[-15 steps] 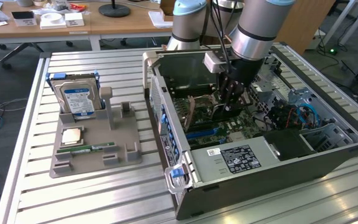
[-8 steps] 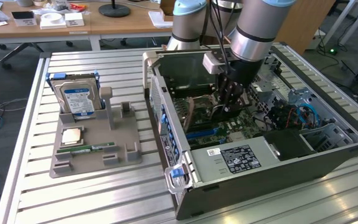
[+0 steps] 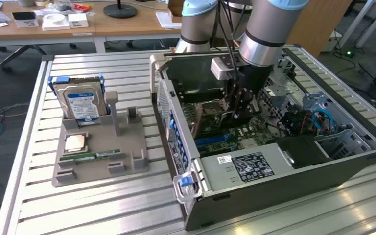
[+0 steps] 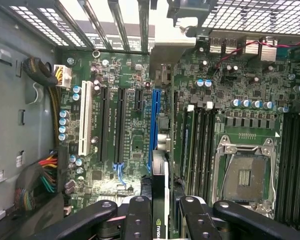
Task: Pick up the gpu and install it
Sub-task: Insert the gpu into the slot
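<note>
**GPU (image 4: 160, 192) gripped above the motherboard, not yet seated**

The gripper (image 4: 160, 212) reaches down into the open computer case (image 3: 266, 171), which lies on its side on the slatted table (image 3: 96, 210). In the wrist view its two dark fingers (image 4: 139, 217) are closed on the GPU. The card is seen edge-on as a thin dark strip between them and runs lengthwise along the motherboard (image 4: 130, 150). It sits in line with the blue slot (image 4: 153, 120) and runs on past the fingers alongside that slot's whole length. The black slots lie to one side of the card and the empty processor socket (image 4: 245, 175) to the other.

On the exterior view's left, well apart from the case, the grey holder (image 3: 96, 166) carries the hard drive (image 3: 80, 103) standing upright and the memory stick (image 3: 100, 155) lying flat. No card stands in it.

By this evidence the pick-up is complete and the card has been carried into the case and roughly lined up. Whether its edge touches the slot cannot be told. Seating and release appear to remain.
</note>
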`<state>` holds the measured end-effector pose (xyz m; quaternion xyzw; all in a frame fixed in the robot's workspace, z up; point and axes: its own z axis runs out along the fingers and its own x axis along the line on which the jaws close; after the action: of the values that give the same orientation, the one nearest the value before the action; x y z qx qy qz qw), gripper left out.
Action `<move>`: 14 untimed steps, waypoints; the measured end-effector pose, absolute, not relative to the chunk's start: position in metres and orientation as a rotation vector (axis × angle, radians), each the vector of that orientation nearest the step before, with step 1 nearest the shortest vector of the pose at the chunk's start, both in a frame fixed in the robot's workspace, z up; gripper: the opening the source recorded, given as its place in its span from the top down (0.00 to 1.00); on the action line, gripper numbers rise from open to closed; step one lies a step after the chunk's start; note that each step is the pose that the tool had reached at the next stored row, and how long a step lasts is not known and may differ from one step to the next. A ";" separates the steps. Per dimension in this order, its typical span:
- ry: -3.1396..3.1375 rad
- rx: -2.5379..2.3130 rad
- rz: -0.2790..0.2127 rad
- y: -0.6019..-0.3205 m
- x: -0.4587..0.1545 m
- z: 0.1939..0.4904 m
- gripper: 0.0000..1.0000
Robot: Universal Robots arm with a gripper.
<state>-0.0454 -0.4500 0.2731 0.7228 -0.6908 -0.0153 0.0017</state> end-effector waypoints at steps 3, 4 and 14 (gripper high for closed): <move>-2.169 2.269 -0.046 -0.450 -0.048 0.272 0.74; -2.169 2.269 -0.046 -0.450 -0.048 0.272 0.74; -2.172 2.273 -0.039 -0.450 -0.053 0.268 0.74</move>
<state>-0.0533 -0.4499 0.2679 0.7229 -0.6908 -0.0125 -0.0011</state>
